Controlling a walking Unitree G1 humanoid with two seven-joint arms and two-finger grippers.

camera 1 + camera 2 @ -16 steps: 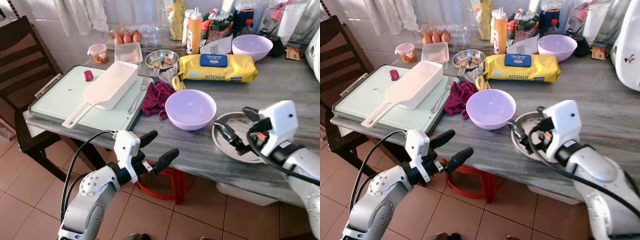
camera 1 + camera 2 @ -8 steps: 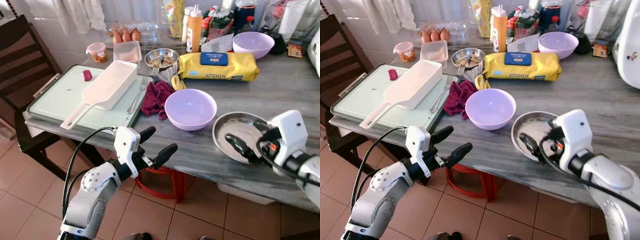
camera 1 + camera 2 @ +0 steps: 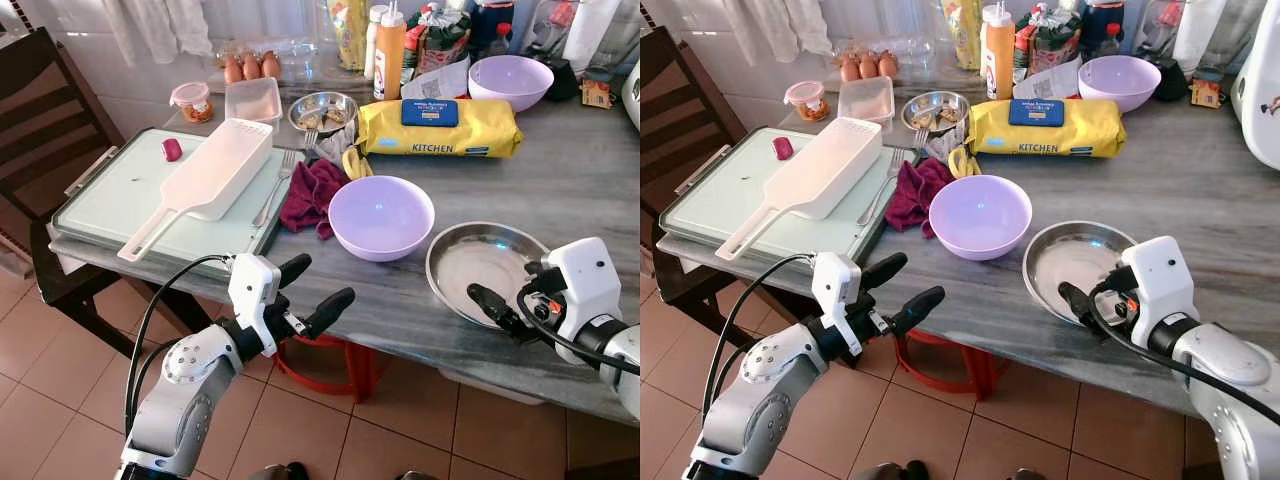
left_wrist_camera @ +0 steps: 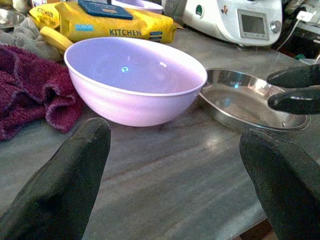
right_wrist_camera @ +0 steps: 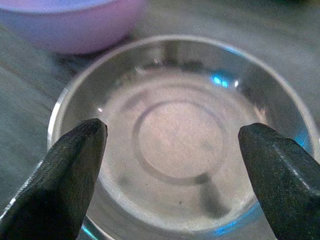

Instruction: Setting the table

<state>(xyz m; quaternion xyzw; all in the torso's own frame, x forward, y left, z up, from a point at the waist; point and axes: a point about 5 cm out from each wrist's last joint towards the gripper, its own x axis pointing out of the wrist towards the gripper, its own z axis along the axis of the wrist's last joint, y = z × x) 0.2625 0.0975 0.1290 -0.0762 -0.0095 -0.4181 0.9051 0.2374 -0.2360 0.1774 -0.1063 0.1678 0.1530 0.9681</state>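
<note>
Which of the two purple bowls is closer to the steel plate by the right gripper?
The front purple bowl, beside the maroon cloth and next to the steel plate; the other bowl sits at the table's back.

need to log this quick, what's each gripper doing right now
Left gripper: open, holding nothing, off the table edge near the lilac bowl.
Right gripper: open, holding nothing, at the steel plate.

Right end effector [image 3: 497, 305] has come down over the steel plate [image 3: 470, 262]
</note>
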